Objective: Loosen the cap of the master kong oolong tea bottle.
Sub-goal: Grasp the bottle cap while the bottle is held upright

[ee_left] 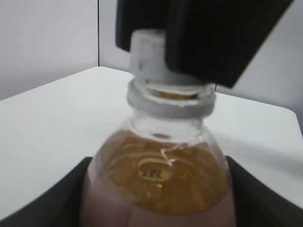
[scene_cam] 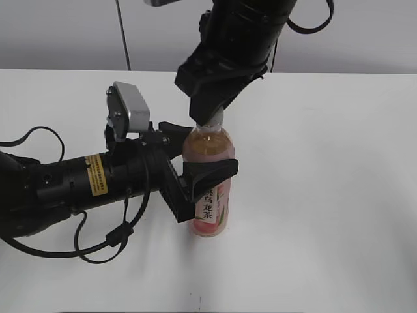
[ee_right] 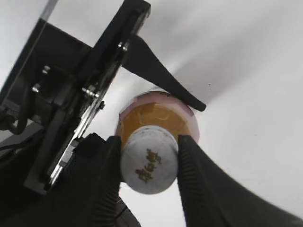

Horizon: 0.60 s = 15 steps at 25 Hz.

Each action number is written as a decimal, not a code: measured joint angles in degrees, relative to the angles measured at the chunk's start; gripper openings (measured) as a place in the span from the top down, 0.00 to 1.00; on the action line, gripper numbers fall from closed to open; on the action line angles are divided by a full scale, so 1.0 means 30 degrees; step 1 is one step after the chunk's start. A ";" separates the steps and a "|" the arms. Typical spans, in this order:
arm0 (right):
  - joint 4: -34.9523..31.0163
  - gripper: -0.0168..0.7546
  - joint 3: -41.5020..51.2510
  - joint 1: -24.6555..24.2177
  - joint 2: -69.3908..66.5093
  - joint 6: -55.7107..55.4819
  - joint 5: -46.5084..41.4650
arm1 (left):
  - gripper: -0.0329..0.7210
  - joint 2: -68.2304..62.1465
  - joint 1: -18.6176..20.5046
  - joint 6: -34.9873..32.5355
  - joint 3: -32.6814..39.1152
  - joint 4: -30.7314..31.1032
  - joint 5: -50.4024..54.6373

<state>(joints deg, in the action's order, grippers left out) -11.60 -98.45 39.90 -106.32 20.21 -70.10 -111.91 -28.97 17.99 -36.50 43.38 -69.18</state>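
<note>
The master kong oolong tea bottle [scene_cam: 210, 207] stands upright on the white table, amber tea inside, pink label with black characters. My left gripper [scene_cam: 194, 166] is shut on the bottle's body from the left; its fingers flank the bottle [ee_left: 158, 189] in the left wrist view. My right gripper [scene_cam: 207, 117] comes down from above and is shut on the white cap [ee_right: 149, 160], one finger on each side. The cap [ee_left: 147, 52] also shows half covered by the right gripper in the left wrist view. In the exterior view the cap is partly hidden by the fingers.
The white table [scene_cam: 326, 195] stretches to the right and front of the bottle. The left arm [scene_cam: 65, 189] and its cable [scene_cam: 111, 241] lie across the left of the table. A grey wall stands behind.
</note>
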 joint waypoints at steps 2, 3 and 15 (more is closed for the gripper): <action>0.0000 0.62 0.0000 0.0000 0.0000 0.0862 0.0000 | 0.34 0.0000 0.0000 0.0000 0.0000 0.0000 0.0000; 0.0000 0.62 0.0000 0.0000 0.0000 0.1520 0.0000 | 0.34 0.0000 0.0000 0.0000 0.0000 0.0000 0.0000; -0.0017 0.62 0.0000 0.0000 0.0000 1.0802 0.0000 | 0.34 0.0000 0.0000 0.0000 0.0000 0.0000 0.0000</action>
<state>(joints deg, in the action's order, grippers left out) -11.65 -98.45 39.90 -106.32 52.61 -70.10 -111.91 -28.97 17.99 -36.50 43.38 -69.18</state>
